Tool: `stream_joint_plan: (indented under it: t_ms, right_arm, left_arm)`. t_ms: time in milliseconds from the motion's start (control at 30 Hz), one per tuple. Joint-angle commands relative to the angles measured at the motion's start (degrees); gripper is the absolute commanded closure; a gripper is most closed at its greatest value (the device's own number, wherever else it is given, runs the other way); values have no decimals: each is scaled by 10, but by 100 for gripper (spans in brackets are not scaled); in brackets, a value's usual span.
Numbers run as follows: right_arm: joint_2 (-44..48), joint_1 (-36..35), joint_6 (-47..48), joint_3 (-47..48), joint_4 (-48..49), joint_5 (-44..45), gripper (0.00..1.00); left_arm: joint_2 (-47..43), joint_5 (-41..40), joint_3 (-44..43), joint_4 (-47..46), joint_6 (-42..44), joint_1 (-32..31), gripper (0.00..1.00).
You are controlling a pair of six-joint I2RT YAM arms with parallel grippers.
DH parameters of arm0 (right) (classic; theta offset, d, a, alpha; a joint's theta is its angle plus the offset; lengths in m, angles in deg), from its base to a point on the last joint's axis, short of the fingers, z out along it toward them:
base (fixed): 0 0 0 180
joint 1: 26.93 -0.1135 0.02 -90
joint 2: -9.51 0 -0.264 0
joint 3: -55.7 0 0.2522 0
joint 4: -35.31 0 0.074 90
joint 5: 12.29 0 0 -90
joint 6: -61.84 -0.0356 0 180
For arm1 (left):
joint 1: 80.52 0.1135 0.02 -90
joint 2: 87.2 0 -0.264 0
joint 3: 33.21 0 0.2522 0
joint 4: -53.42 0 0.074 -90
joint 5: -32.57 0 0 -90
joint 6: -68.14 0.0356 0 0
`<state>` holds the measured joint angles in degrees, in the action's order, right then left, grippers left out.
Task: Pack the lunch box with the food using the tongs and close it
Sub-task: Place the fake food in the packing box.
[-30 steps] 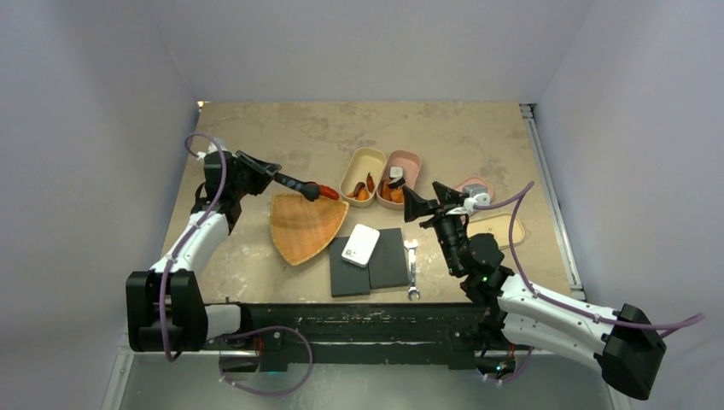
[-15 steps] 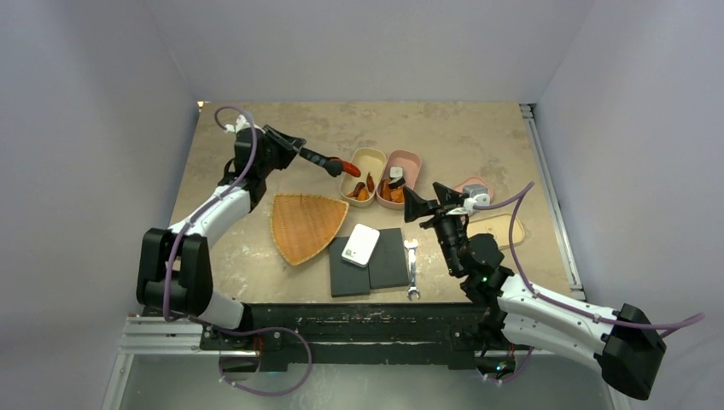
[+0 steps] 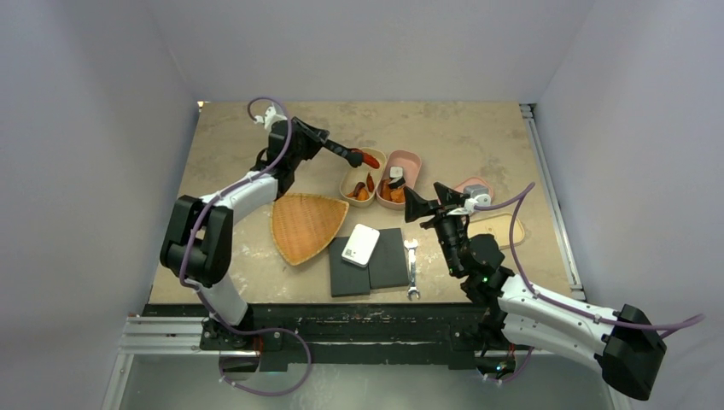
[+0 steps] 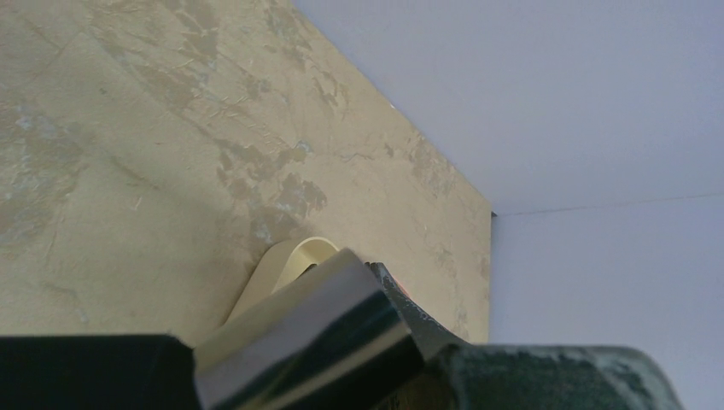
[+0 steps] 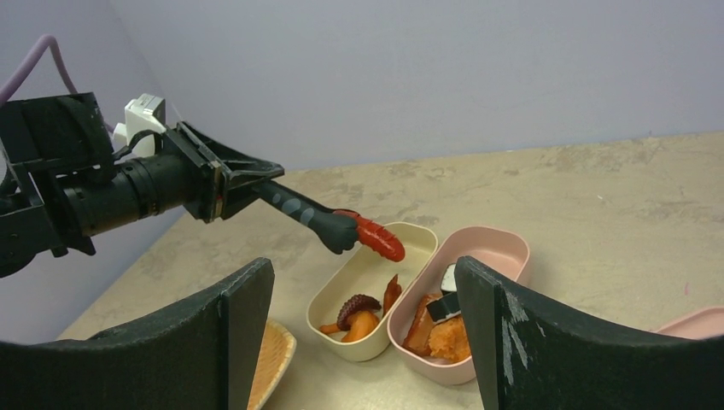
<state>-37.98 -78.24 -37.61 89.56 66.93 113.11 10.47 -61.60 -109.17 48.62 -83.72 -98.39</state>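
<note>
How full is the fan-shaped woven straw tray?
Empty: from above, the fan-shaped woven straw tray shows only bare weave, with nothing lying on it.

Blurred tongs (image 4: 341, 333) hide most of the cream lunch box (image 4: 299, 253) behind them.

The mottled tan tabletop (image 3: 478, 137) carries a woven tray (image 3: 299, 229) left of centre, a cream box (image 3: 346, 184) beside a pink box (image 3: 416, 162) mid-tabletop, and 2 black slabs (image 3: 346, 278) and a wrench (image 3: 411, 269) near the front edge.
</note>
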Motion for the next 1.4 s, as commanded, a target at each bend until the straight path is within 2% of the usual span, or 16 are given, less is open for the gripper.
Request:
stream_joint_plan:
  t_ms: [0, 133, 400, 867, 1133, 1367]
  right_arm:
    - [10, 2, -4, -8, 15, 17, 19]
    - [11, 2, -4, -8, 15, 18, 19]
    - [12, 2, -4, -9, 15, 20, 18]
    - [12, 2, -5, -11, 15, 20, 18]
    - [12, 2, -5, -12, 15, 21, 18]
    - [13, 2, -4, -12, 15, 23, 18]
  left_arm:
    - [10, -54, -38, -65, 19, -22, 100]
    - [22, -67, -50, -62, 30, -34, 100]
    - [22, -99, -59, -48, 55, -47, 92]
    - [35, -96, -61, -42, 56, -50, 76]
    - [40, -97, -61, -42, 55, -53, 74]
    - [8, -120, -51, -41, 72, -54, 76]
